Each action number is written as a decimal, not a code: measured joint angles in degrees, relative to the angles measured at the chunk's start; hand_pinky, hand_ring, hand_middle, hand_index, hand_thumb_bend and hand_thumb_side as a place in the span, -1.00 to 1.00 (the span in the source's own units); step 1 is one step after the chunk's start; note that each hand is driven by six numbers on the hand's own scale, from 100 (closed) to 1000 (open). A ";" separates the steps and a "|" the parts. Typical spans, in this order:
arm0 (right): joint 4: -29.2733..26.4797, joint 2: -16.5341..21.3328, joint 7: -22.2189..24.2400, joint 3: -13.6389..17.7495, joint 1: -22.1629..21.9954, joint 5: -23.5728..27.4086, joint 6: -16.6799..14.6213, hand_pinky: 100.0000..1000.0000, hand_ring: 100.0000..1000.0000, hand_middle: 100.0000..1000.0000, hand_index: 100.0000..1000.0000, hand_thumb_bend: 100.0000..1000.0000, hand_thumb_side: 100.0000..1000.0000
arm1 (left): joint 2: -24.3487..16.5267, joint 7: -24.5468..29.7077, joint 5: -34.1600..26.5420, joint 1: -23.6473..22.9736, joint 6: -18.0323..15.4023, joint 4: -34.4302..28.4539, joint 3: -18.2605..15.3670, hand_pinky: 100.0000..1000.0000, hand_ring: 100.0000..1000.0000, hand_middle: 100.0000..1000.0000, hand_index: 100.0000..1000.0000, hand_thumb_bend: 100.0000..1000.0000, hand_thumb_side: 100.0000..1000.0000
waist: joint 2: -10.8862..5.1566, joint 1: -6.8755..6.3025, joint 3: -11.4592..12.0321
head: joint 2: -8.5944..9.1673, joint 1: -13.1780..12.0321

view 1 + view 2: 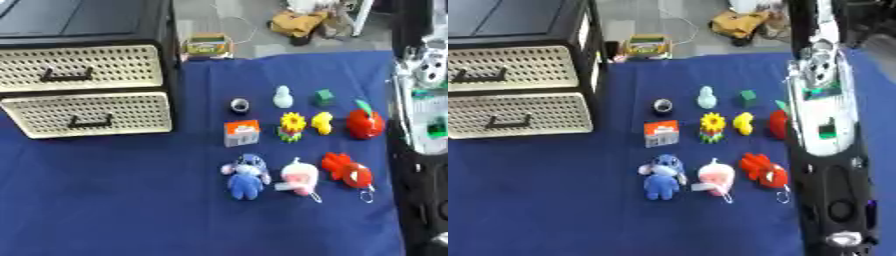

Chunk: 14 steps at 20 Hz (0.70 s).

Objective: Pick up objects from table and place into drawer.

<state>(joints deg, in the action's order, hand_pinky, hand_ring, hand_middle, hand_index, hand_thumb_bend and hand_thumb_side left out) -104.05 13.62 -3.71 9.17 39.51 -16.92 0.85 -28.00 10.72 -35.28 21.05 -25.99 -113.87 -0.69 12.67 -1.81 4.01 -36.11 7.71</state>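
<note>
Here small bright toys [293, 125] lie in rows beside cream perforated drawers [87, 114]; right hand's state unclear.

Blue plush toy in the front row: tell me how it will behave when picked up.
The blue plush toy looks soft and stuffed, so it will probably squash under fingers and feel light. Its limbs and ears look floppy and may dangle. It lies flat on the blue cloth, so rolling seems unlikely.

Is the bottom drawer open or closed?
Closed. The lower drawer sits flush with the upper drawer and the black cabinet frame.
</note>
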 measured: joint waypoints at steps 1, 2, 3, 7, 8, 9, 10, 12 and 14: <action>0.07 0.29 -0.02 0.01 0.21 -0.15 -0.03 0.48 0.47 0.36 0.83 -1.00 1.00 | -1.30 0.24 0.77 -0.32 -0.79 0.00 -0.40 -0.14 0.06 0.26 0.68 -1.00 0.48 | 0.08 0.02 0.07 | 0.13 -0.02; 0.25 0.55 -0.08 0.02 0.35 -0.26 -0.09 0.48 0.47 0.36 0.83 -1.00 1.00 | -2.59 0.57 1.61 -0.69 -1.61 0.00 -0.79 -0.18 0.03 0.25 0.68 -1.00 0.44 | 0.12 0.00 0.25 | 0.29 0.00; 0.40 0.80 -0.12 0.03 0.36 -0.39 -0.13 0.48 0.47 0.36 0.83 -1.00 1.00 | -3.96 0.97 2.50 -1.14 -2.46 0.00 -1.22 -0.20 0.00 0.24 0.68 -1.00 0.42 | 0.12 -0.08 0.35 | 0.43 0.05; 0.90 1.34 -0.32 0.20 0.48 -0.78 -0.33 0.48 0.47 0.36 0.83 -1.00 1.00 | -9.61 2.71 6.11 -2.82 -6.05 0.00 -2.33 -0.38 -0.18 0.09 0.70 -1.00 0.36 | 0.12 -0.14 0.29 | 0.44 0.86; 1.02 1.36 -0.34 0.23 0.62 -0.89 -0.36 0.48 0.47 0.36 0.83 -1.00 1.00 | -11.06 2.97 7.00 -3.17 -6.98 0.00 -2.45 -0.48 -0.28 0.02 0.70 -1.00 0.35 | 0.13 -0.09 0.24 | 0.44 1.06; 1.06 1.37 -0.36 0.31 0.75 -0.99 -0.38 0.48 0.47 0.36 0.83 -1.00 1.00 | -12.55 3.15 7.90 -3.53 -7.89 0.00 -2.58 -0.58 -0.39 -0.06 0.70 -1.00 0.33 | 0.13 -0.07 0.18 | 0.44 1.29; 1.07 1.45 -0.37 0.33 0.85 -1.16 -0.40 0.48 0.47 0.36 0.83 -1.00 1.00 | -13.97 3.40 8.80 -3.87 -8.79 0.00 -2.67 -0.70 -0.53 -0.13 0.70 -1.00 0.32 | 0.13 -0.05 0.12 | 0.44 1.55; 1.25 1.72 -0.46 0.35 0.89 -1.41 -0.48 0.48 0.47 0.36 0.83 -1.00 1.00 | -16.91 4.24 10.66 -4.47 -10.63 0.00 -2.69 -0.88 -0.72 -0.24 0.70 -1.00 0.29 | 0.13 -0.01 -0.02 | 0.44 2.08; 1.45 1.76 -0.57 0.35 1.08 -1.67 -0.60 0.48 0.47 0.36 0.83 -1.00 1.00 | -19.67 5.50 12.38 -4.97 -12.34 -0.01 -2.74 -0.99 -0.82 -0.31 0.71 -1.00 0.30 | 0.13 0.01 -0.03 | 0.43 2.56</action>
<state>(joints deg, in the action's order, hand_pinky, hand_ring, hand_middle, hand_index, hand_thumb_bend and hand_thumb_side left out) -102.61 15.38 -4.27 9.52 40.59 -18.58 0.25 -47.67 16.22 -22.90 16.08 -38.33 -113.87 -3.43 12.80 -1.80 3.98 -35.68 10.26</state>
